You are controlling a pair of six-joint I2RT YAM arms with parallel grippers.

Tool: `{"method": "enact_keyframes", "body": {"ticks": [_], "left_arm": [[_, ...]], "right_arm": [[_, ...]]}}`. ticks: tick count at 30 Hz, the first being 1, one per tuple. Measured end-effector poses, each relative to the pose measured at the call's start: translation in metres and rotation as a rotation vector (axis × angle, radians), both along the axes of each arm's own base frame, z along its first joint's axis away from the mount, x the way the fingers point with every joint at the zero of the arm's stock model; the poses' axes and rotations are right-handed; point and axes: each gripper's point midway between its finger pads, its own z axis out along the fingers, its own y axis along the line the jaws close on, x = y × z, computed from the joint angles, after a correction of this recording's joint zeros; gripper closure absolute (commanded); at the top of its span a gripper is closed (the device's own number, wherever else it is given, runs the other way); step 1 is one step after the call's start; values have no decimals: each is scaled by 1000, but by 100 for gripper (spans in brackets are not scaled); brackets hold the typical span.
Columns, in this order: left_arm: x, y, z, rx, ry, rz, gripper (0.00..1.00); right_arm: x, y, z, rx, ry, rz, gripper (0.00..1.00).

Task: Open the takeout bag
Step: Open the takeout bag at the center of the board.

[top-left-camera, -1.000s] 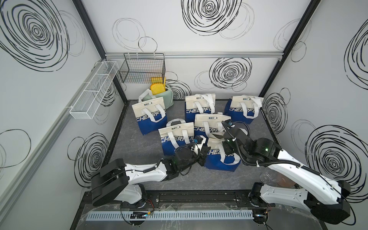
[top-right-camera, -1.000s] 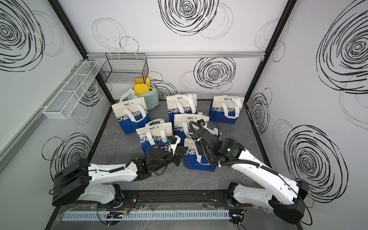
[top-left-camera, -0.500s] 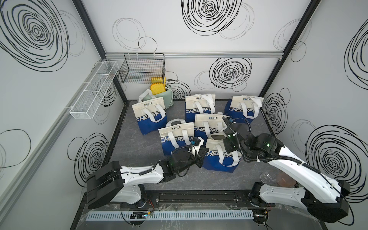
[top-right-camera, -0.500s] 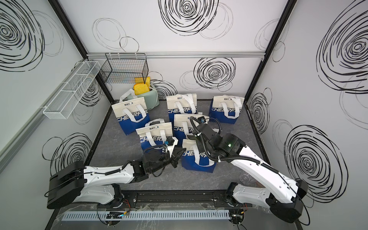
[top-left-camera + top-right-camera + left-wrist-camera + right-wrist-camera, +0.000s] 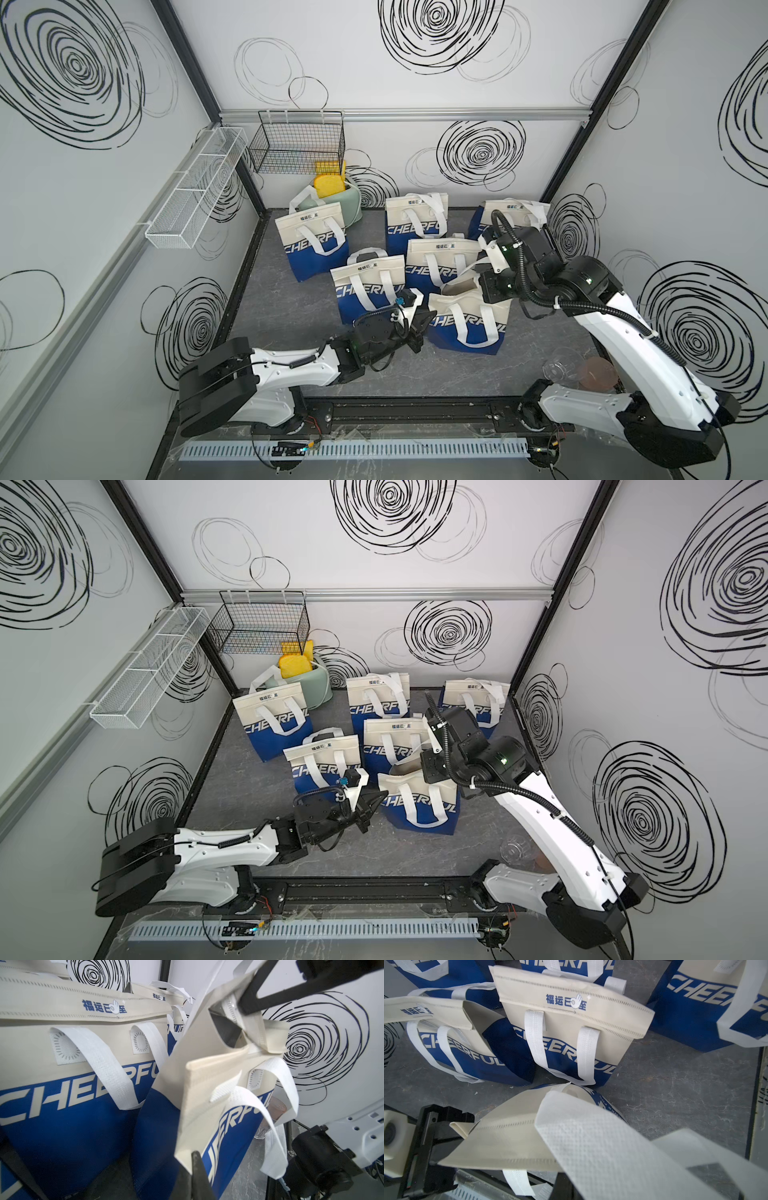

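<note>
The right gripper [image 5: 481,279] now pinches the takeout bag [image 5: 469,332] by its flap, the left gripper [image 5: 422,328] pinches its corner, so the mouth gapes.

Cream-over-blue takeout bag [image 5: 478,303], white handles [image 5: 457,322], at the black jaws; beyond them yellow slabs [image 5: 328,185], perhaps foam, in a pale-green tub [image 5: 348,208]

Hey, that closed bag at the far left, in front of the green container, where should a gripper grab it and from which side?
Probably the folded top band of the far-left bag, from above, jaws straddling it. The bag stands upright and the band forms a thin ridge along its top, whereas the handle lies flat against the front.
</note>
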Motion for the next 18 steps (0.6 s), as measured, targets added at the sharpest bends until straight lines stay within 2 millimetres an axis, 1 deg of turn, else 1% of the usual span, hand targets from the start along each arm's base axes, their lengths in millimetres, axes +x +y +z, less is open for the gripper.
{"method": "enact_keyframes", "body": {"ticks": [8,12,16,18], "left_arm": [[-9,0,-7,12,-2,-16,100],[-11,5,-10,20,-1,-14,100],[-12,8,-14,33,4,-9,100],[-11,8,-17,49,11,-7,100]], "right_arm": [[6,-16,1,122,111,-38,100],[11,-25,11,195,134,-66,100],[8,-19,15,252,156,-37,100],[6,-16,13,270,168,-24,100]]}}
